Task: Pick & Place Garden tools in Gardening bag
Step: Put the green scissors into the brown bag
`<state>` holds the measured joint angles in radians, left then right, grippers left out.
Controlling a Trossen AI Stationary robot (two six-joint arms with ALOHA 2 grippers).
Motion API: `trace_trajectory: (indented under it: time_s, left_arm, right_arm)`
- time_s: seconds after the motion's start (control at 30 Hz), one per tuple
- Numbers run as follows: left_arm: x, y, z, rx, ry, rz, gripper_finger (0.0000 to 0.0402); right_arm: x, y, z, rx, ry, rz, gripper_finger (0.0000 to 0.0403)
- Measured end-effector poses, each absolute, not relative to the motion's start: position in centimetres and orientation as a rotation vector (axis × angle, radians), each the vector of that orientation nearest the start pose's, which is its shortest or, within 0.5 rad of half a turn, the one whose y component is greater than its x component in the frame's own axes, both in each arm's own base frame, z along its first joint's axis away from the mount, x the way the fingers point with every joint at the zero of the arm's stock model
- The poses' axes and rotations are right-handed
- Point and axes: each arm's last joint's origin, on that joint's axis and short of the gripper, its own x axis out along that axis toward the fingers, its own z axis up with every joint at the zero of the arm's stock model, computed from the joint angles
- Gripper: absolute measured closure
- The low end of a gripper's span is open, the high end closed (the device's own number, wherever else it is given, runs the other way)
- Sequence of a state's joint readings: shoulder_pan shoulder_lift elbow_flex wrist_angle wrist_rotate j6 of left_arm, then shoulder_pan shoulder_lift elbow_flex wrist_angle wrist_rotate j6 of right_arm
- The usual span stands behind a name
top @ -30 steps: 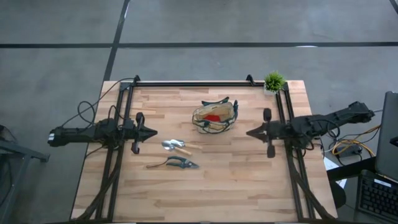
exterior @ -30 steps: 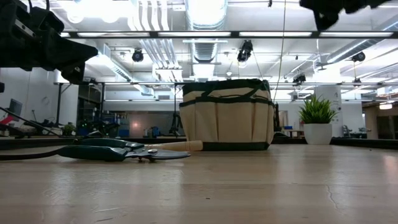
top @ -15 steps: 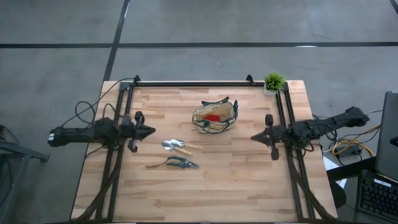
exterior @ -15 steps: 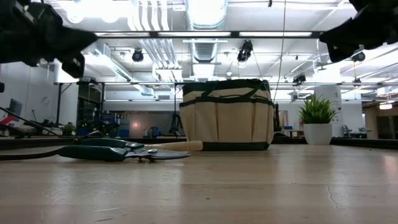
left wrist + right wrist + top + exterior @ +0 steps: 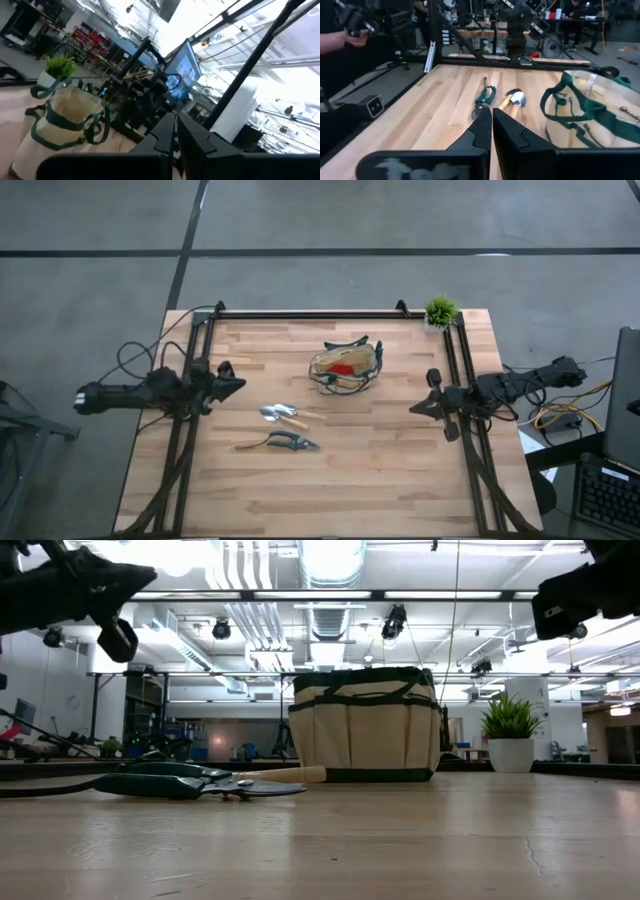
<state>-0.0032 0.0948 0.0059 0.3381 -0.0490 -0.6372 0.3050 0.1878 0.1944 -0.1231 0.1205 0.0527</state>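
The tan gardening bag [image 5: 345, 368] with green trim stands upright on its base at mid-table, toward the far side, with a red item [image 5: 343, 367] inside. A silver-bladed trowel [image 5: 283, 416] and dark-handled shears [image 5: 280, 443] lie flat on the wood nearer the front. My left gripper [image 5: 240, 384] hovers shut at the table's left side, pointing toward the bag [image 5: 65, 125]. At the right side my right gripper [image 5: 413, 409] hovers shut, aimed across the table at the shears [image 5: 484, 100] and trowel [image 5: 512, 98]. Neither holds anything.
A small potted plant [image 5: 440, 311] stands at the far right corner. Black frame rails [image 5: 310, 313] run along the far edge and down both sides. Bare wood lies in front of the tools. A person's arm [image 5: 340, 42] shows beyond the table's front edge.
My right gripper has drawn back toward the table's right edge and sunk a little, staying shut. My left gripper has rolled about its own axis and tipped its fingers upward, staying shut. The bag and tools have not moved.
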Motion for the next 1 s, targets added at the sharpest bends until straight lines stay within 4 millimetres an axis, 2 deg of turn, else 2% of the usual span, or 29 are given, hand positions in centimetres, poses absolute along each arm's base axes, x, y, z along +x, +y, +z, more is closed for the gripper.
trace_trajectory:
  time_s: [0.2, 0.3, 0.53, 0.63, 0.8, 0.9, 1.0]
  left_arm:
    - [10.8, -0.3, 18.3, -0.637, -0.135, -0.082, 0.0359]
    - [11.3, -0.7, 18.2, -0.619, -0.061, -0.101, 0.0326]
    - [12.6, -1.8, 18.9, -0.514, 0.115, -0.138, 0.024]
    - [13.1, -2.5, 19.0, -0.486, 0.272, -0.157, 0.0233]
    - [13.3, -3.5, 19.0, -0.459, 0.552, -0.084, 0.024]
    - [13.6, -4.2, 18.7, -0.466, 0.681, -0.041, 0.0244]
    - [14.1, -5.2, 18.7, -0.477, 0.737, -0.039, 0.0247]
  right_arm:
    - [9.4, 2.7, 20.7, 0.04, 0.07, 0.209, 0.0394]
    - [9.2, 2.7, 20.9, 0.051, 0.043, 0.256, 0.0394]
    - [9.2, 2.6, 21.0, 0.07, 0.034, 0.223, 0.0394]
    - [9.1, 2.6, 21.0, 0.045, 0.032, 0.223, 0.0394]
    - [9.1, 2.6, 20.9, 0.016, 0.035, 0.224, 0.0394]
    - [9.1, 2.6, 20.9, 0.016, 0.035, 0.224, 0.0394]
    - [9.1, 2.6, 20.9, 0.017, 0.035, 0.224, 0.0394]
